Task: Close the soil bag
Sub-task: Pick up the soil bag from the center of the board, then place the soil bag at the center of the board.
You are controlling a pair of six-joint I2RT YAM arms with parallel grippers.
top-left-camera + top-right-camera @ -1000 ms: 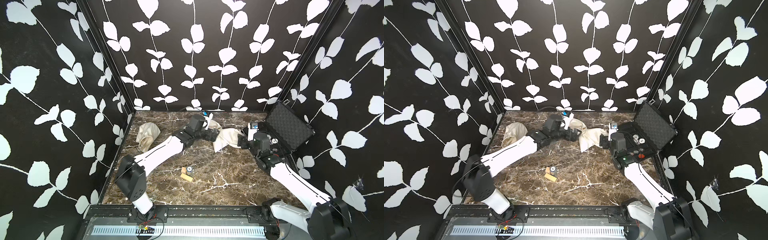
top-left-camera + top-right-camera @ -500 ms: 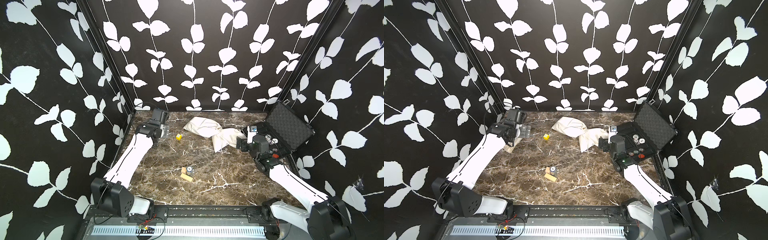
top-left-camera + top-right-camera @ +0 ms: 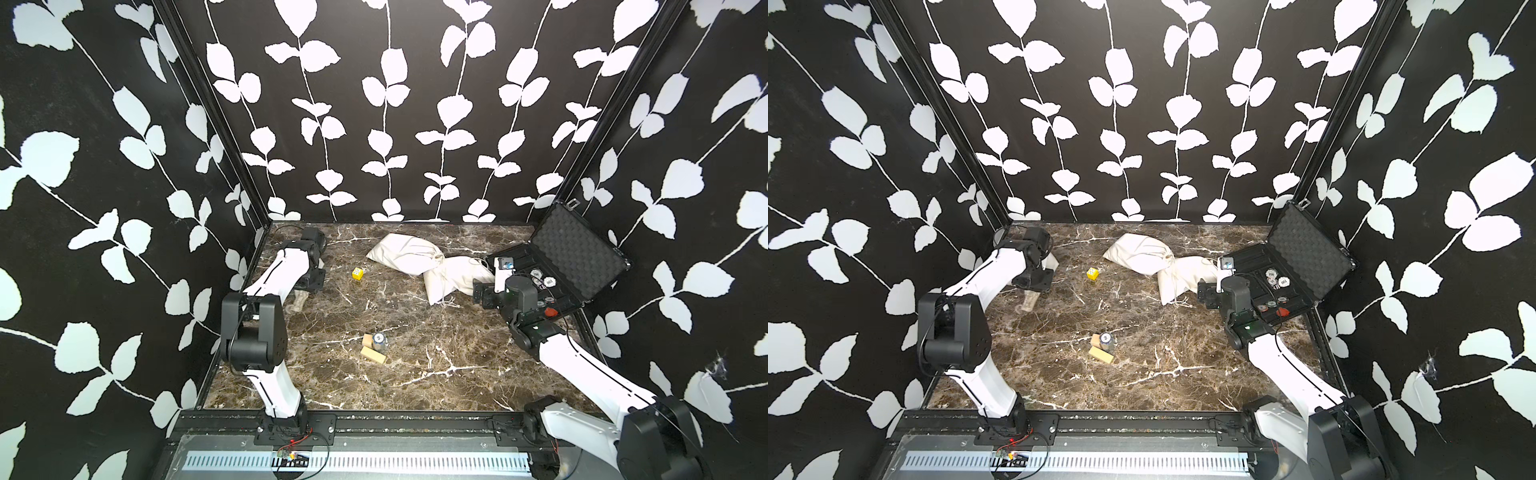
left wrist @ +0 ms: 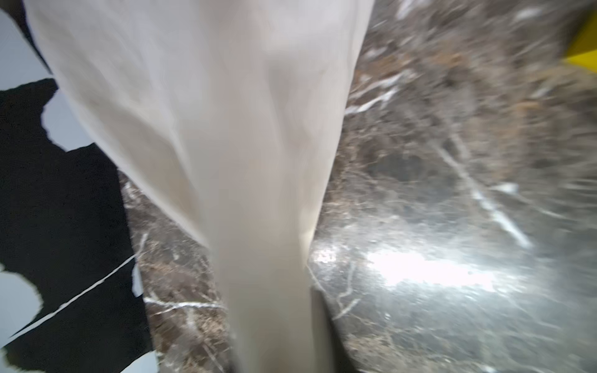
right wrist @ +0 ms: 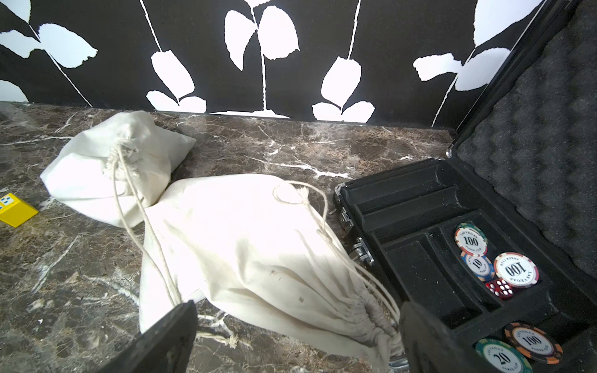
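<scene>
The left gripper (image 3: 314,279) stands in the upper left of the marble table (image 3: 436,357), near the left wall. It is clenched on the soil bag (image 3: 298,302). In the left wrist view the bag's cloth (image 4: 226,129) narrows into the jaws, though that view is blurred. In both top views the bag's brownish end (image 3: 1030,305) pokes out below the gripper.

The right gripper (image 5: 297,310) is released, its fingers spread either side of the gathered mouth of a white bag (image 5: 242,242). This bag lies against the front edge of the open poker case (image 5: 403,200). A second white bag (image 3: 399,253) lies behind it, near the back wall.

The middle of the table lies open between the yellow die (image 3: 357,273) and the wooden blocks (image 3: 373,354).

A second ago the left arm lay stretched out with its elbow low. Now the elbow is folded up high and the jaws have shut. A second ago this gripper was at the second white bag. The right arm has hardly moved.
</scene>
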